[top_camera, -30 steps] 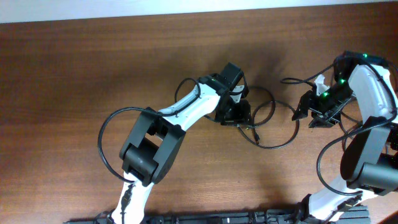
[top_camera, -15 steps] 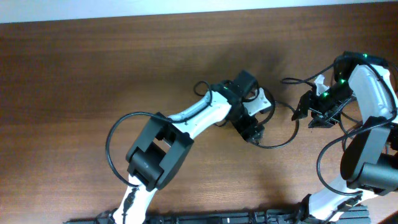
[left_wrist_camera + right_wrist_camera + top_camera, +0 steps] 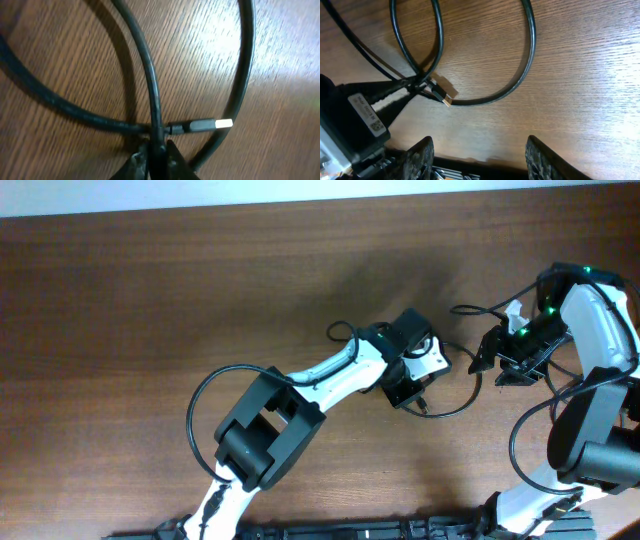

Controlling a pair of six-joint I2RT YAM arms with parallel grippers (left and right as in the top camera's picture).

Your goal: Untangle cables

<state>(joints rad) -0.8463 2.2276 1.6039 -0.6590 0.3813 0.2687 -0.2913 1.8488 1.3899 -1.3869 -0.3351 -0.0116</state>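
Note:
A black cable (image 3: 450,416) lies in loops on the wooden table at centre right. My left gripper (image 3: 410,387) is shut on one strand of it (image 3: 152,90) where the strands cross. A USB plug (image 3: 202,124) with a silver tip lies just beside the fingers and also shows in the right wrist view (image 3: 441,95). My right gripper (image 3: 489,367) is open and empty, a little to the right of the loops. In its own view the fingers (image 3: 480,157) are spread wide above the table edge, with the big loop (image 3: 529,65) ahead of them.
The left gripper body (image 3: 365,117) fills the left side of the right wrist view. A black rail (image 3: 400,530) runs along the table's front edge. Thin black arm cables (image 3: 475,308) hang around the right arm. The table (image 3: 150,280) is bare wood to the left.
My left gripper has moved right and toward the front, closing on the cable strand, and the loops lie about where they were. The right arm has not moved.

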